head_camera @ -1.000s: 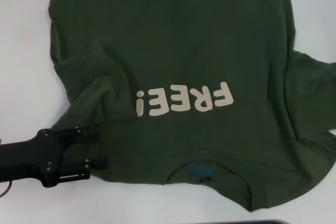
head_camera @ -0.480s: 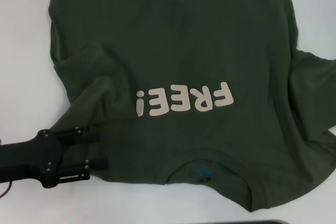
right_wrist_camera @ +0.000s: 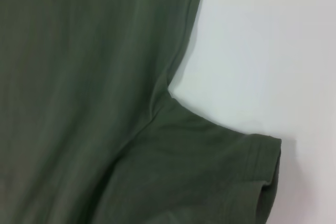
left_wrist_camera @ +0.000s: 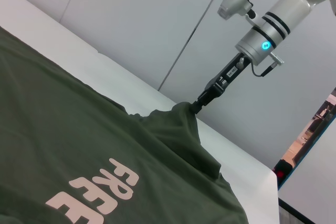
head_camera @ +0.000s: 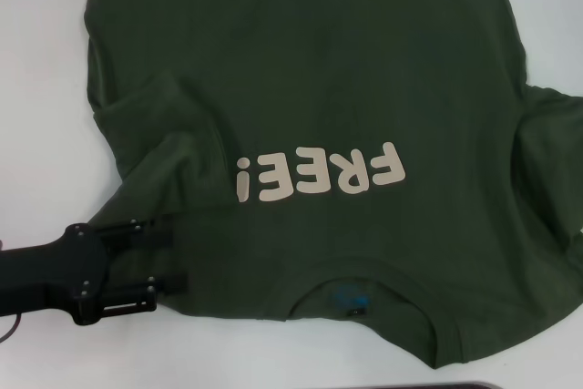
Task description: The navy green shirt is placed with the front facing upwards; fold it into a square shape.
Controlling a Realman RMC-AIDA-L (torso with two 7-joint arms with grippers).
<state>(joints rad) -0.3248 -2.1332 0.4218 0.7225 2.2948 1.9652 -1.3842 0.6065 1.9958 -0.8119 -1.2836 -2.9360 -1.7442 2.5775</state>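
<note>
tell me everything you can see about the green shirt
The navy green shirt is a dark olive, cotton-looking short-sleeved tee lying front up on the white table, cream "FREE!" on its chest, blue label inside the neck. The left end effector rests open over its left shoulder edge; the right end effector lifts its right side into a peak.

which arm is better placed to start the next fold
Probably the right. In the left wrist view the right end effector already pinches a raised peak of the navy green shirt at its sleeve side. The left end effector only lies at the shirt's other edge, fabric still flat there.
</note>
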